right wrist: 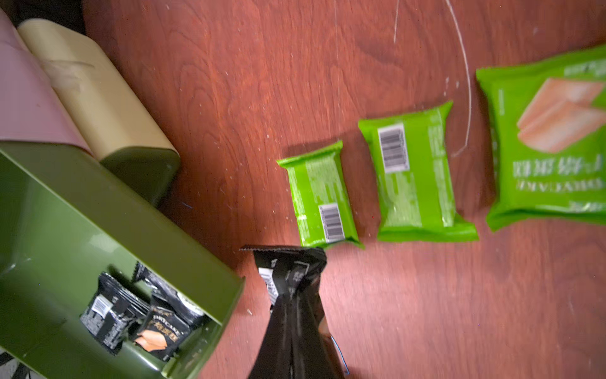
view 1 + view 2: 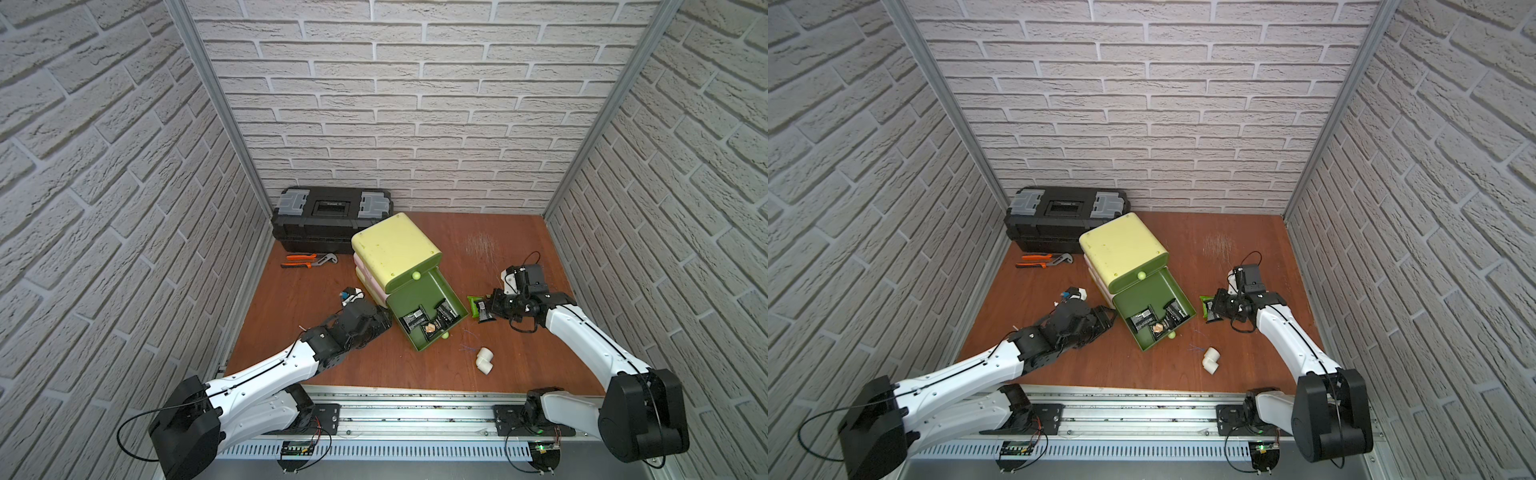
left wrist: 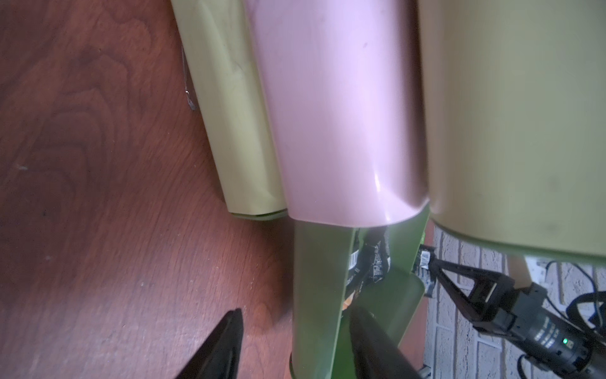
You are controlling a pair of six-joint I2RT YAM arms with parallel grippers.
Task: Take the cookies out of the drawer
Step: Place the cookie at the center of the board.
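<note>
- The right claw [image 1: 292,305] is clamping fully closed on a black packet [image 1: 288,265], holding it just right of the open drawer [image 2: 415,291] in both top views.
- Three green packets [image 1: 413,177] are lying on the surface [image 1: 229,82] beside it, long axes roughly parallel, nearest the right arm.
- Other cookies [image 2: 415,322] are sitting in the drawer, left of that claw.
- The left claw [image 3: 298,313] is standing part-open, straddling the drawer's side wall.

a black packet with an orange picture [image 1: 160,338] in the drawer [image 1: 65,213] bears a pale word in capitals, blurred, reading "DRYCAKE". barcodes on white patches stand on the small green packet [image 1: 323,197], the middle green packet [image 1: 416,177], the black packet outside the drawer [image 1: 288,279] and another black packet [image 1: 105,311] inside. the big green packet [image 1: 551,141] has upside-down print too blurred to read.
</note>
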